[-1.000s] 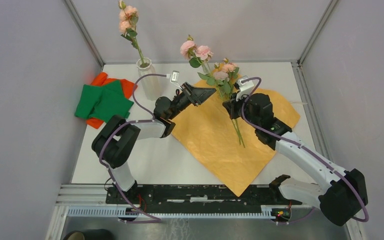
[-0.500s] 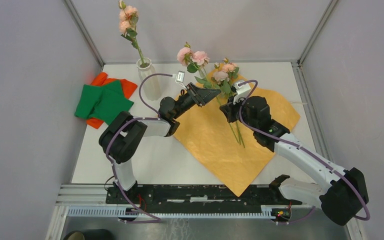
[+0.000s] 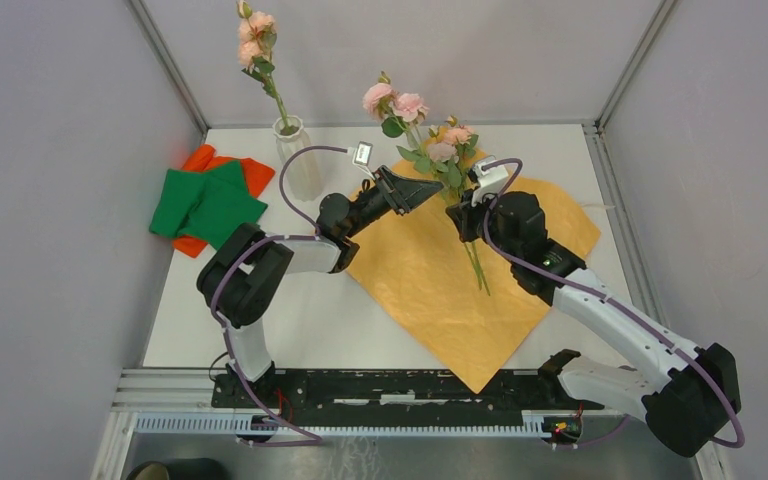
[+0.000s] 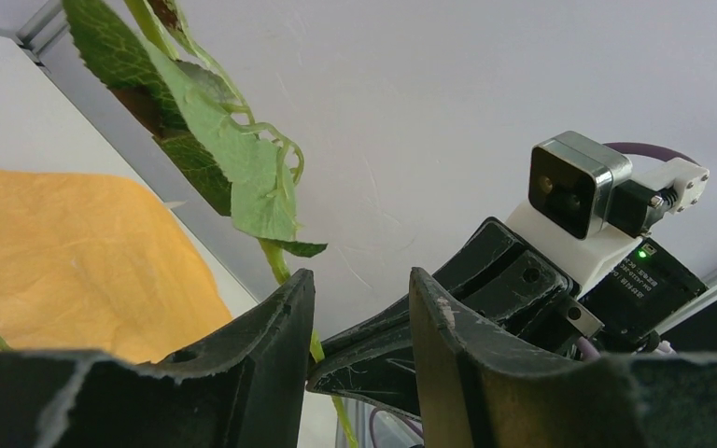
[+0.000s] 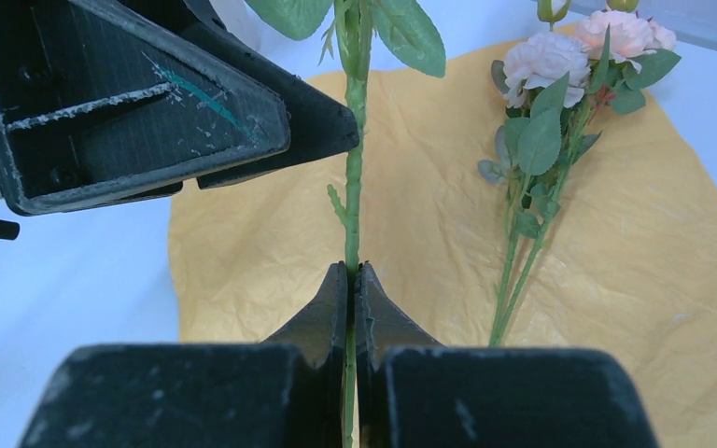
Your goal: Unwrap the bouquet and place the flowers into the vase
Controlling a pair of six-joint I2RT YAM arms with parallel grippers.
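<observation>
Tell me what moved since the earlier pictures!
The left end effector slid a little to the right, and its open fingers point at the rose stem. The right end effector kept pinching that stem. The blooms on it wobbled left, then back. The vase, orange paper, other flowers and cloths stayed put.

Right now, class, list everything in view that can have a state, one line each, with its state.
orange paper: unwrapped, spread flat
vase: upright, one flower stem inside
held stem: lifted above the paper
right gripper: shut on held stem
left gripper: open, held stem just beyond its fingertips
remaining flowers: lying on the paper
green cloth: folded, on the orange cloth
</observation>
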